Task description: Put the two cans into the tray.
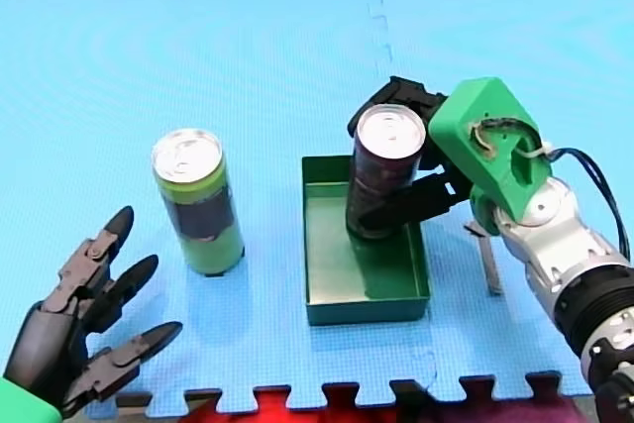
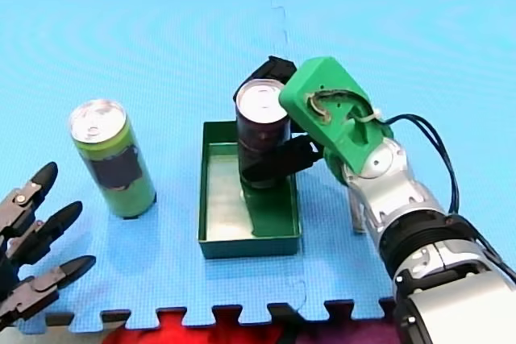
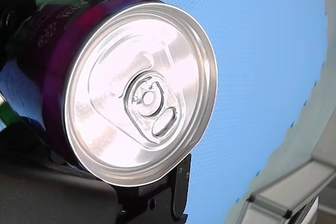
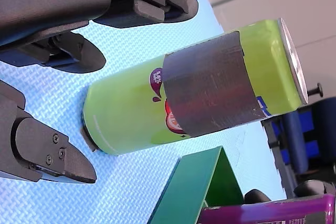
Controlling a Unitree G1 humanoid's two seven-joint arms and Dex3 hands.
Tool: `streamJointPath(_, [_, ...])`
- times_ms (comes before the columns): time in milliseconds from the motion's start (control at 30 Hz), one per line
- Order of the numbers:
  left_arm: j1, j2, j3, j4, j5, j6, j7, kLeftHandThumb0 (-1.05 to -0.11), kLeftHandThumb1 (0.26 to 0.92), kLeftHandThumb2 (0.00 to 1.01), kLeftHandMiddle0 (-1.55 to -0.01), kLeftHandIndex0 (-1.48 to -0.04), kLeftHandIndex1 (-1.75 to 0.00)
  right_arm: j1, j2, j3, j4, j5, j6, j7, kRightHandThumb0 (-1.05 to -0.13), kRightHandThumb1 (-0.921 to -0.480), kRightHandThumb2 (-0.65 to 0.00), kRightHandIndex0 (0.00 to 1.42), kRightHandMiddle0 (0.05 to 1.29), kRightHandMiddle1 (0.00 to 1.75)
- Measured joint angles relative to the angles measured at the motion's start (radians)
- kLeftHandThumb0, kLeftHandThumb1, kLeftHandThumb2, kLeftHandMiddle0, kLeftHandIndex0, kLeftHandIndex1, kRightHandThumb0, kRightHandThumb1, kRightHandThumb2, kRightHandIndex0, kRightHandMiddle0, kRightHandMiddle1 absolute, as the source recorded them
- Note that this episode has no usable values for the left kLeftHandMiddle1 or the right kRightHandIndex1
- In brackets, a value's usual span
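Observation:
My right hand is shut on a dark purple can, holding it upright inside the far end of the green tray. Whether its base touches the tray floor is hidden. The same can's silver lid faces the first wrist view. A green can with a dark band stands upright on the blue mat, left of the tray. My left hand is at the near left corner, apart from the green can, holding nothing. The second wrist view looks past dark fingers at the green can.
Blue foam mat covers the work surface. Its near edge meets a red strip. A thin grey strut stands right of the tray, beside my right forearm.

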Motion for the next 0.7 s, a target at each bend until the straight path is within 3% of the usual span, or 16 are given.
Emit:
streamJointPath(300, [0.007,-0.001,0.000,-0.005,-0.002,0.000,-0.001,-1.048,0.830,0.00,-0.45,-0.22,0.00,0.000,-0.001,0.011,0.000,-0.007,-0.010,-0.004,-0.340,-0.831,-0.006,0.92,0.62,1.75])
streamJointPath(700, [0.013,0.000,0.003,-0.010,-0.009,-0.001,-0.010,-1.048,0.829,0.00,-0.46,-0.22,0.00,0.003,0.000,0.014,0.000,-0.006,-0.014,-0.006,-0.339,-0.834,-0.004,0.91,0.62,1.75])
